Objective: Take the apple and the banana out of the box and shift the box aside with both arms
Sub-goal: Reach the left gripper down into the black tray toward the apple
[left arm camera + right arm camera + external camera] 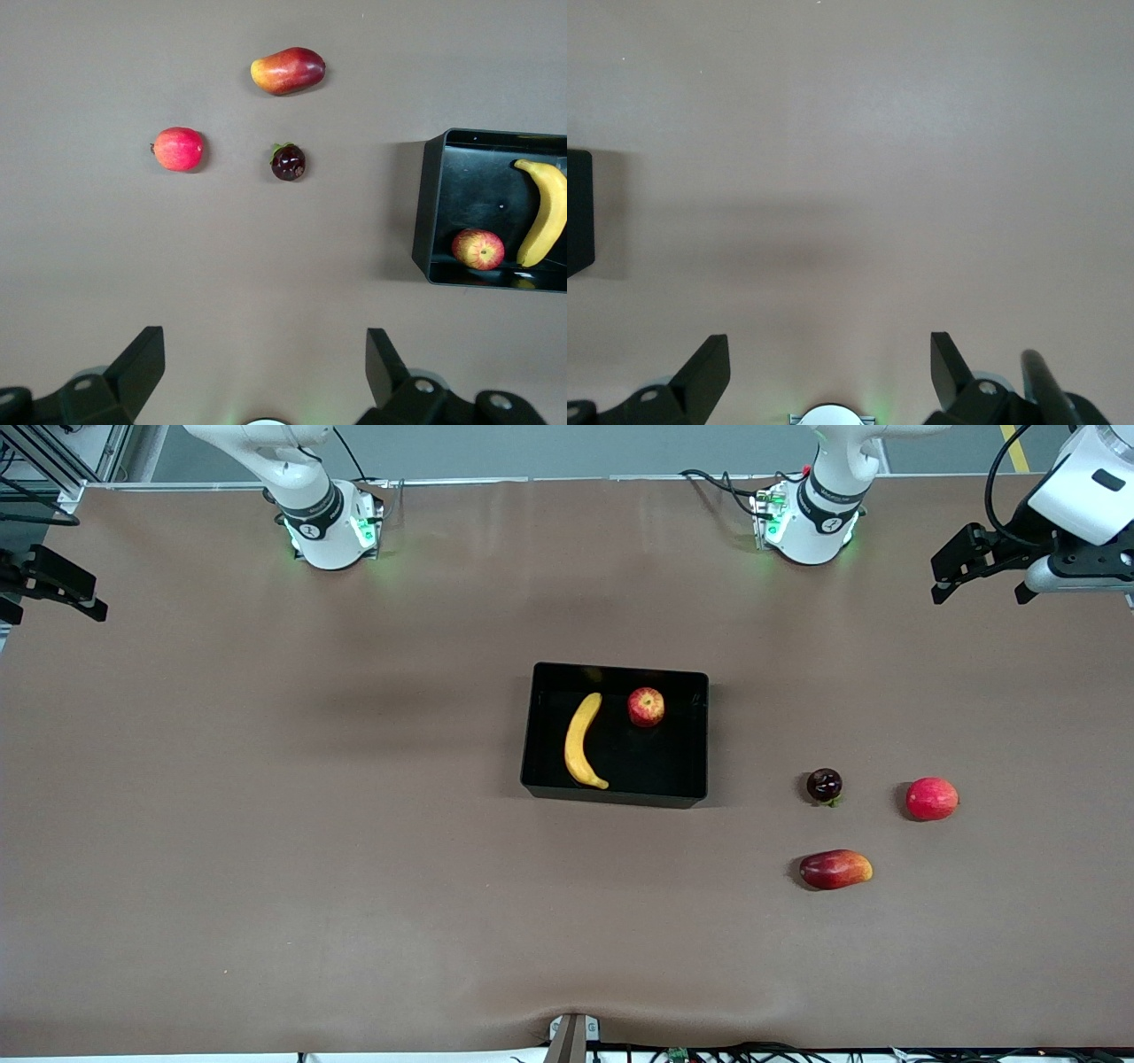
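While both arms wait high at the ends of the worktop [266, 824], the fruit lies spread out below. Nearest the front camera, toward the left arm's end, rests the mango [835, 869]. A little farther from that camera sit a small dark fruit [824, 785] and, beside it and closer to the left arm's end, a plain red fruit [931, 798]; all three lie apart from one another. Near the middle of the worktop stands the box [691, 735], with the banana [582, 741] lying crosswise inside it and the apple [646, 707] beside the banana, in the corner farther from the front camera. Neither fruit touches the other. Over the left arm's end hangs the left hand [979, 593], fingers spread and holding nothing. Over the right arm's end, the right hand [830, 367] is likewise spread wide and bare.
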Available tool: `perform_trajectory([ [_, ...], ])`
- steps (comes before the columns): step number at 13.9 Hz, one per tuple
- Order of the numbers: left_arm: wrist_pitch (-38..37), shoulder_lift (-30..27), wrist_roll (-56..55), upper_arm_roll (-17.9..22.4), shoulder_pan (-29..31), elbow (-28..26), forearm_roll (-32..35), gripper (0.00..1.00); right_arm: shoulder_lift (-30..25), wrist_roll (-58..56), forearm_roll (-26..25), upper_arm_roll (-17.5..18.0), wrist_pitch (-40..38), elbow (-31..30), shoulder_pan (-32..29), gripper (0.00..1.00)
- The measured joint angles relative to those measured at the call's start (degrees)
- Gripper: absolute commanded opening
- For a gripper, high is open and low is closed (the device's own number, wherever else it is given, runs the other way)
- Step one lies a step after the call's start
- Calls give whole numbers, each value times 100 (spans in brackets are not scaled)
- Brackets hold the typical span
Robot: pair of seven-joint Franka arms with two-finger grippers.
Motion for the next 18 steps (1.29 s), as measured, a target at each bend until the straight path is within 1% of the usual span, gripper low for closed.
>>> perform_trajectory([
  [5, 0, 22, 1, 18, 7, 1, 61, 100, 7, 0, 0, 0, -3, -2, -2, 100],
  [9, 10, 256, -1, -30, 5, 6, 56, 100, 8, 0, 0, -2, -4, -3, -4, 100],
  [11, 62, 452, -253, -351, -14, 6, 52, 100, 11, 0, 0, -6, -5, -5, -8, 100],
  [14, 430, 846, -859, -934, -56, -14, 52, 100, 14, 0, 0, -11, -7, -8, -11, 100],
  [18, 1470, 1318, -1962, -1609, -65, -321, 46, 100, 17, 0, 0, -25, -8, -14, -22, 100],
])
